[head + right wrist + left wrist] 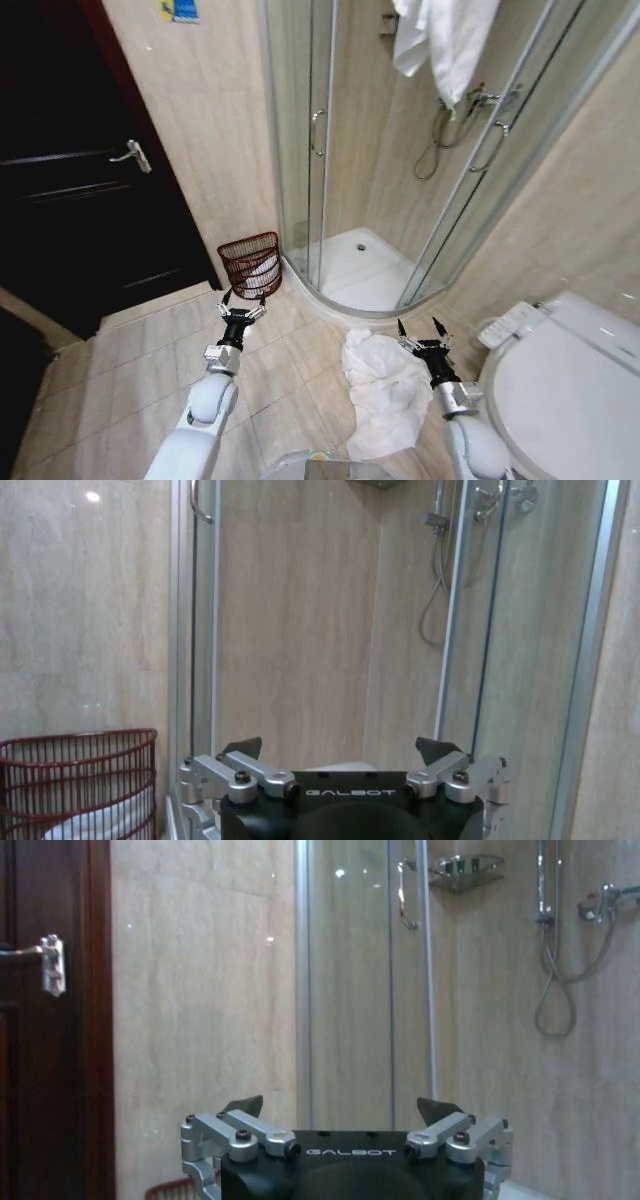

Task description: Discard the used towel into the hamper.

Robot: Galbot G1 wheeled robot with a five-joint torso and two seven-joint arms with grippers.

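Nearest the robot, both arms reach forward over the tiled floor (130, 380). The left gripper (243, 298) hangs at about 11 o'clock from the robot with its fingers spread apart and nothing between them. The right gripper (424, 327) hangs at about 1 o'clock, its fingers likewise spread wide and empty. In the left wrist view the left gripper (340, 1104) shows its two dark fingertips well apart, and the right gripper (340, 744) shows the same in the right wrist view.

A crumpled white towel (385, 390) lies on the floor at about 12 to 1 o'clock, between the two arms, its upper edge just beside the right gripper. The pictures do not show whether the gripper touches it. At 2 o'clock stands a white toilet (570, 380) with its lid down.

Just beyond the left gripper, at about 11 o'clock, the hamper (251, 265) stands on the floor against the wall, beside the shower cabin (400, 150). Some white cloth lies inside it. In the right wrist view the hamper (80, 780) appears near the glass door.

Farther off, a second white towel (445, 35) hangs over the top of the shower cabin at 1 o'clock. A dark door (80, 180) stands at 10 o'clock.
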